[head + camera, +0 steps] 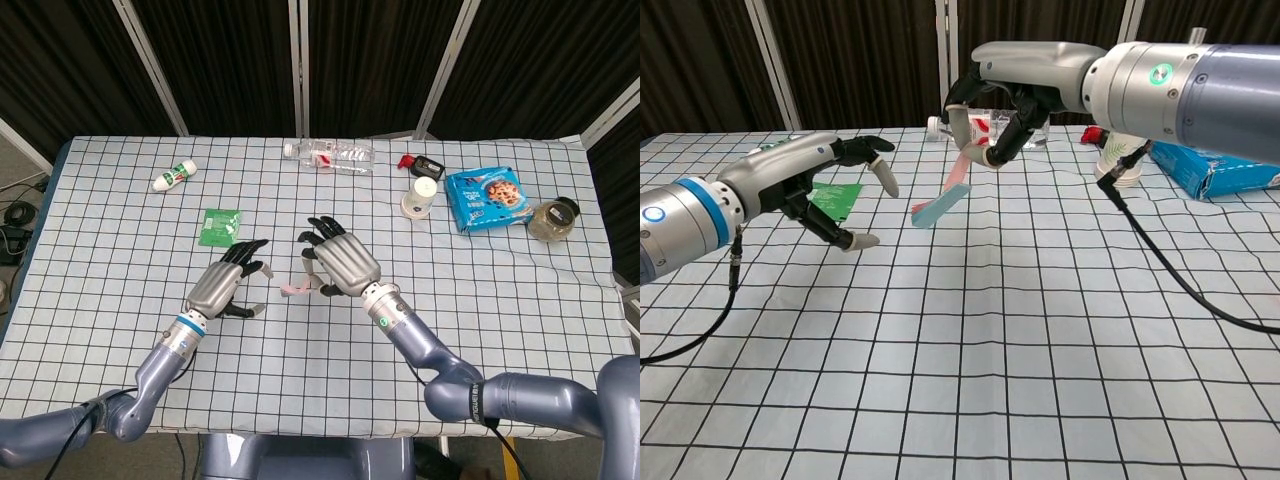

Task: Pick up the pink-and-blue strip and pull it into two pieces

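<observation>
My right hand (337, 262) (1002, 98) pinches the top of the pink-and-blue strip (942, 202) (293, 284), lifted clear above the table. The strip hangs down and to the left, pink near the fingers and blue at its free end. My left hand (225, 286) (812, 185) hovers just to the left of that free end, fingers spread, with nothing in it. A small gap shows between its fingertips (887, 178) and the strip.
A green packet (220, 225) lies behind the left hand. At the back of the checked tablecloth (320, 380) are a small white bottle (174, 176), a clear water bottle (328, 155), a paper cup (421, 197), a blue cookie pack (488, 198) and a jar (553, 219).
</observation>
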`<act>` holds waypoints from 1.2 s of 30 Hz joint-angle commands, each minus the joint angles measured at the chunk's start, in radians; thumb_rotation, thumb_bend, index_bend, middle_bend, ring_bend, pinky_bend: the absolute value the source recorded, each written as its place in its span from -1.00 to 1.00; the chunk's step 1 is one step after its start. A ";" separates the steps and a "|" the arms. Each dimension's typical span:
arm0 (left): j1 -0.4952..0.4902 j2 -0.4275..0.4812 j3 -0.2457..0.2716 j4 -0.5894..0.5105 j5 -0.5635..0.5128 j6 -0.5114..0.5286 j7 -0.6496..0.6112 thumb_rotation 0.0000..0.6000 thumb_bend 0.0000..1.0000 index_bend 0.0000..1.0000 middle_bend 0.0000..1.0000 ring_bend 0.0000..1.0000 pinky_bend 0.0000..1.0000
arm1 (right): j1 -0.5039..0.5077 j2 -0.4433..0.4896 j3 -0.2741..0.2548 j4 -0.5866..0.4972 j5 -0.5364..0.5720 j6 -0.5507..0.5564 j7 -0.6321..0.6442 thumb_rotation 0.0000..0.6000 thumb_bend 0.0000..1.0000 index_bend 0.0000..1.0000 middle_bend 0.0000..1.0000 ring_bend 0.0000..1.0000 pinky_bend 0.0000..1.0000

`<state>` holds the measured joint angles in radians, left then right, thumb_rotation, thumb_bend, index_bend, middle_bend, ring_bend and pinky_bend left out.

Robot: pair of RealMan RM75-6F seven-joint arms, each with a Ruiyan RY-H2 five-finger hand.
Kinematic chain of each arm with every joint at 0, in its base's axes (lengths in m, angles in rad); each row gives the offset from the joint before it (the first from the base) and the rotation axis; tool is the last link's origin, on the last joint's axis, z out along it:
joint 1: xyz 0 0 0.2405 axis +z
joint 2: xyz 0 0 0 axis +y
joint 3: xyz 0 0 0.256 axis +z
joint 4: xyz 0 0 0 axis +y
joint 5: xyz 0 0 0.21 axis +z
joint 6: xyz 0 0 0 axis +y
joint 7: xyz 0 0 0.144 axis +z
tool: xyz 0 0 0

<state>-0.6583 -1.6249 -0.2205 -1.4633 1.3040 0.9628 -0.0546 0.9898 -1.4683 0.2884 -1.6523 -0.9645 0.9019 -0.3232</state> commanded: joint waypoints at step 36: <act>-0.069 -0.078 -0.021 -0.048 -0.132 0.016 0.128 1.00 -0.29 0.01 -1.00 -1.00 -1.00 | 0.013 0.005 -0.017 -0.034 0.003 0.021 -0.020 1.00 -0.07 0.44 -0.54 -1.00 -1.00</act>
<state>-0.7268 -1.7029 -0.2421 -1.5113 1.1723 0.9782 0.0730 1.0031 -1.4632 0.2713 -1.6866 -0.9613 0.9226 -0.3436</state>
